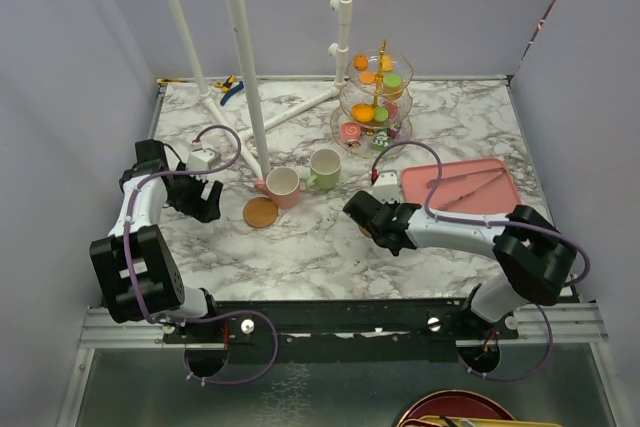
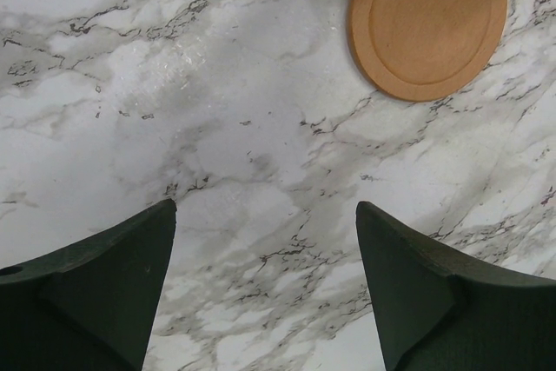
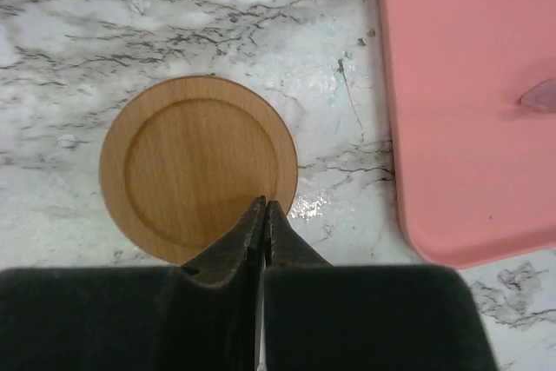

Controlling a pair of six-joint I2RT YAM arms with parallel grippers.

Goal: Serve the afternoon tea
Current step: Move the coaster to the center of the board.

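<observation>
Right gripper (image 3: 263, 215): jaws pinched shut, empty, tips over near rim of round brown wooden coaster (image 3: 198, 167); flat pink rectangular tray (image 3: 469, 110) just beside. Left gripper (image 2: 265, 210): jaws wide, empty, above white marble desk (image 2: 217, 84); second round brown coaster (image 2: 427, 23) near, just beside pink mug (image 1: 283, 185), then pale-green mug (image 1: 324, 169). Desk's far side: clear glass three-tier stand (image 1: 375, 107).

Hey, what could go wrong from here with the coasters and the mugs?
1. The right gripper is shut, with its tips over the rim of the coaster. It may shove the flat coaster rather than grip it, perhaps toward the tray.
2. The pink mug and green mug stand close together by a white pole. Grabbing one could knock the other.
</observation>
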